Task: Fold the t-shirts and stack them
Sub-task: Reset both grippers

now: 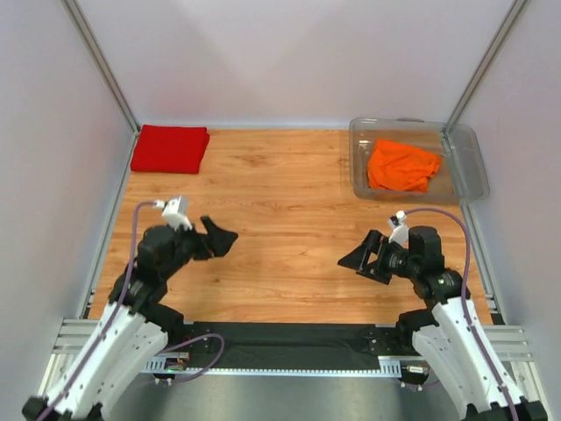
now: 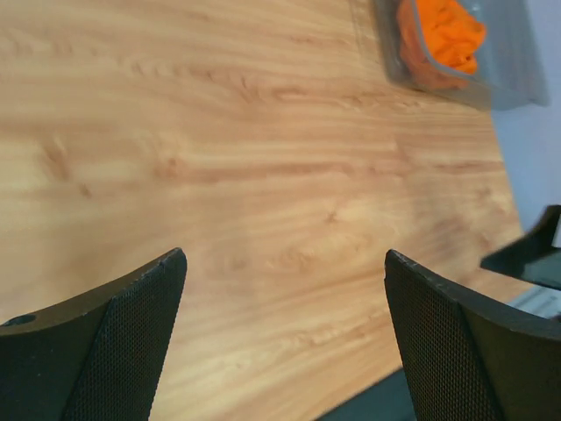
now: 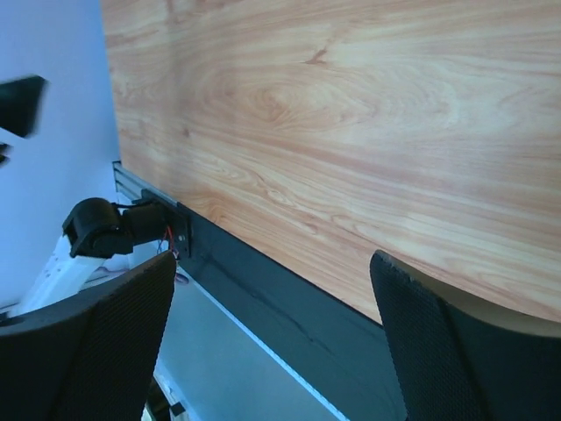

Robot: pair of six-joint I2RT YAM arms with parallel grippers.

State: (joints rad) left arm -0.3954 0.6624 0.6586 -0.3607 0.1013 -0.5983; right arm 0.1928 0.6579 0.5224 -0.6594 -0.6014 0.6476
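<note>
The red shirt (image 1: 169, 148) lies folded at the table's (image 1: 280, 193) far left corner. The left gripper (image 1: 221, 239) hovers above the wood, jaws spread, holding nothing. The right gripper (image 1: 358, 260) likewise gapes empty. The orange shirt (image 1: 401, 166) sits crumpled inside the bin (image 1: 470, 167), far right.

The red t-shirt (image 1: 170, 148) lies folded into a neat, flat rectangle at the far left corner of the desk (image 1: 280, 219), with its long side running along the back edge. The orange t-shirt (image 1: 402, 166) is unfolded, a rumpled heap inside the clear bin (image 1: 466, 162) at the far right corner. The two lie well apart, neither stacked on the other.
</note>
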